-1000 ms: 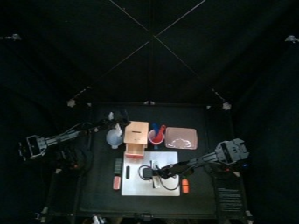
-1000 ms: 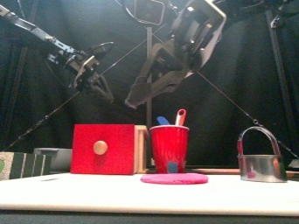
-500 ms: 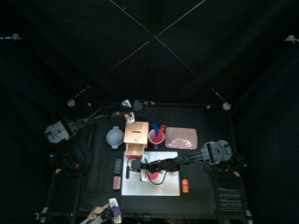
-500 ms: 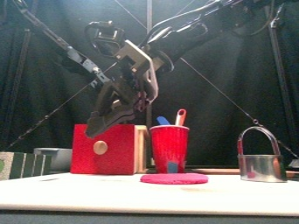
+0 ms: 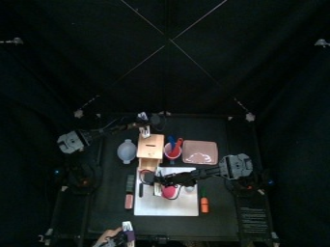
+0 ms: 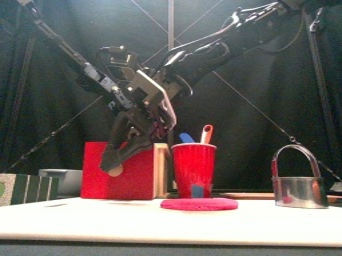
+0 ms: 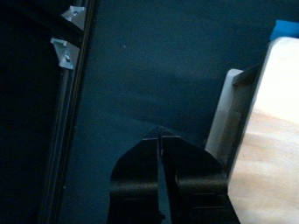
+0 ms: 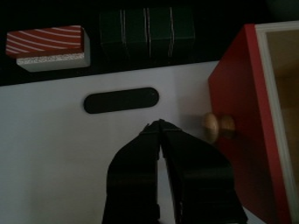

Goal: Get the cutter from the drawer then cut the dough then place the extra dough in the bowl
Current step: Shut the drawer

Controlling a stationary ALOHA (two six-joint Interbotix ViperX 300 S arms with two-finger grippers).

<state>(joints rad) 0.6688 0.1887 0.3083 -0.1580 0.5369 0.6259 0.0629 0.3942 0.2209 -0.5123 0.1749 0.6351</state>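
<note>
The cutter [image 6: 299,178] already stands out on the surface at the near right. The pink dough [image 6: 199,204] lies left of it on the white board [image 8: 70,114]. Your right pincer [image 8: 153,128], pressed together, is near the knob [image 8: 222,125] of the red drawer front [image 8: 247,79]. If you mean to push it shut, centre the tip on the knob and press straight. The left pincer [image 7: 158,140], also pressed together, hangs beside the wooden box [image 7: 268,131].
</note>
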